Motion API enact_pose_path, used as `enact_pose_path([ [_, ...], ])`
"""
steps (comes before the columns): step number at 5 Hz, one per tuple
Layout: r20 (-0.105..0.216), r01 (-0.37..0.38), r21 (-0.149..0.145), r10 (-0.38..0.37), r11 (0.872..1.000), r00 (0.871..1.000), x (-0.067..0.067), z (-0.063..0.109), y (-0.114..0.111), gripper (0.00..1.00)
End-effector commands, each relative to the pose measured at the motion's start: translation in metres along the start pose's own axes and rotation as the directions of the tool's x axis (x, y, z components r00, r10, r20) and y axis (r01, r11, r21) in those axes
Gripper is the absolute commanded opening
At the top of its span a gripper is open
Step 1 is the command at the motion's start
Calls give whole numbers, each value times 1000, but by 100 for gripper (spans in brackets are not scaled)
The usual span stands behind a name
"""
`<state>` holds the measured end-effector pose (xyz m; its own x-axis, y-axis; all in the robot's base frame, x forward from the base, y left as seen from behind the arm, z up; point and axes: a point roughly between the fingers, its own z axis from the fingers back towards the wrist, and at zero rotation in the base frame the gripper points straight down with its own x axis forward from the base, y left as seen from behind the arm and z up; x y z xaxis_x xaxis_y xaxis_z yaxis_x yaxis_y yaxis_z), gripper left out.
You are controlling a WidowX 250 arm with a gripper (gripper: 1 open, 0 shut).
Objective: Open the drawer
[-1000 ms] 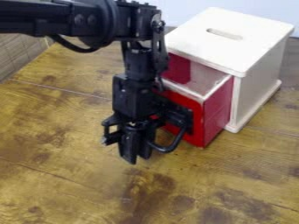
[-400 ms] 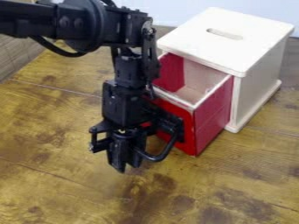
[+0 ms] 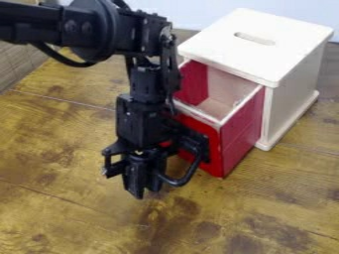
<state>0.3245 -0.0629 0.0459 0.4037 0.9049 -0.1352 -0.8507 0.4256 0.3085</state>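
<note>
Gripper [image 3: 137, 179] is low in front of the drawer [image 3: 239, 134], fingers pointing down, at the black loop handle [image 3: 188, 171]. Can't tell how far apart the jaws stand or whether they have the handle gripped (black on black, no help). Drawer is pulled partway out of the cream box [image 3: 272, 50]: red front, red side panel, pale smooth interior. Box is blocky, matte, rounded slot on top. Arm [image 3: 99, 28] is black, bulky, cable looped alongside. Table [image 3: 66, 208] is brown wood, visible grain, dark knots.
</note>
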Motion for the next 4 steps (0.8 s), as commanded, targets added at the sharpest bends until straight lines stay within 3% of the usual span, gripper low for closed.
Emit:
enact_pose_path([
  [1, 35, 132, -26, -131, 991, 991, -15, 18, 13, 0],
  [4, 27, 142, -25, -141, 990, 990, -39, 28, 9, 0],
])
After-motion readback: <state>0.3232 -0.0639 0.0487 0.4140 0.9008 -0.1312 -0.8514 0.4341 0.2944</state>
